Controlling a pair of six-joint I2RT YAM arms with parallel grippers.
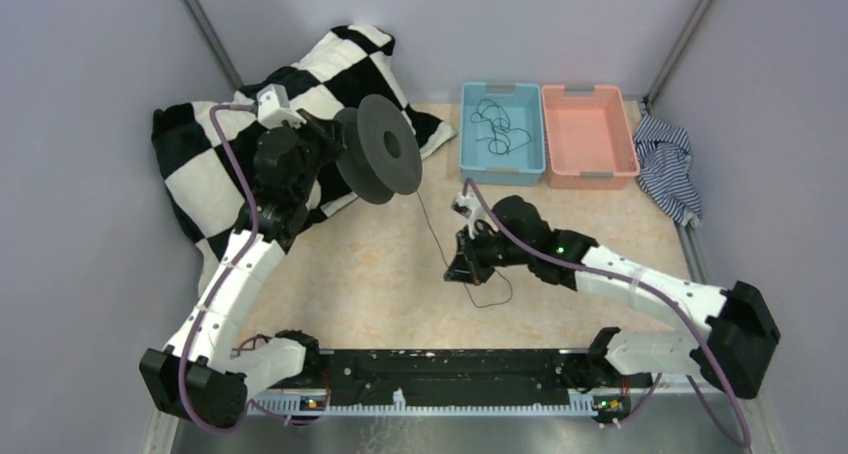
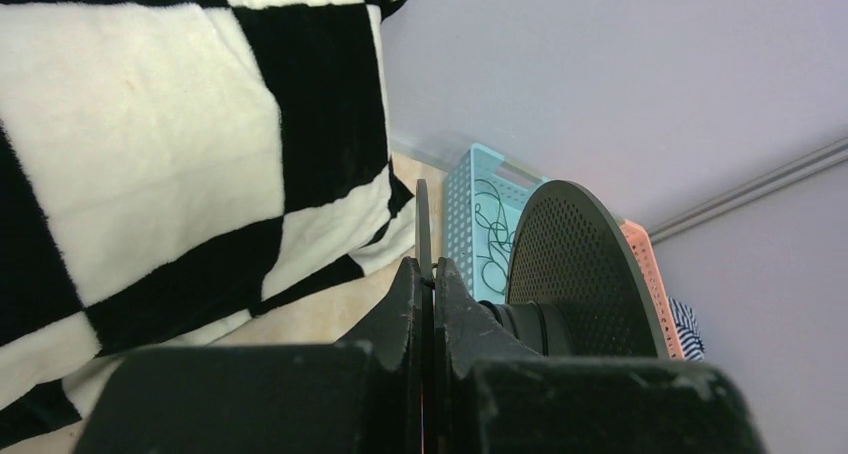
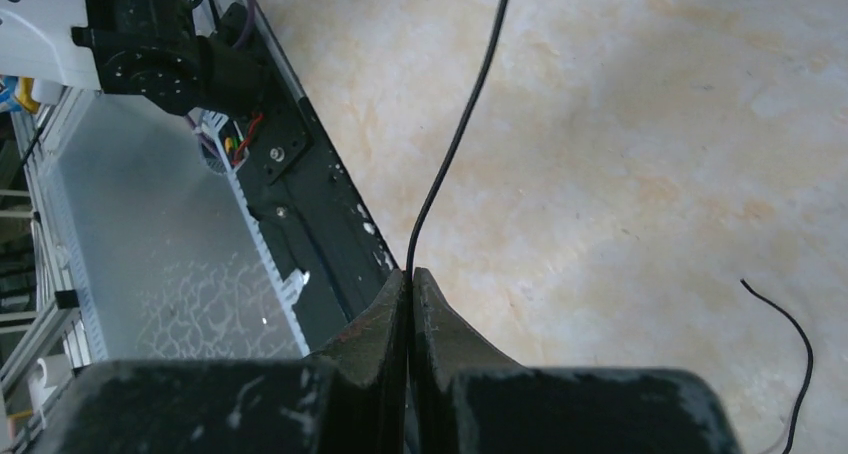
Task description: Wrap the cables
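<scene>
Winding looks like the step in hand here. The left fingers (image 2: 398,319) are clamped tight on one flange of the dark spool (image 1: 378,161). They hold it up on edge at the far left, just in front of the checkered blanket (image 1: 200,179).

The right fingers (image 3: 385,324) are pinched shut on a thin black cable (image 1: 431,226). It runs from the spool down to them near the middle, and its loose tail curls on the tabletop (image 1: 370,294) right beside them. More cables (image 1: 497,129) sit tangled in the blue bin (image 1: 466,139) at the far side.

My guess for the next move: the right arm has to carry the cable around the spool's hub and keep it taut, or it'll just slide off the flange.
</scene>
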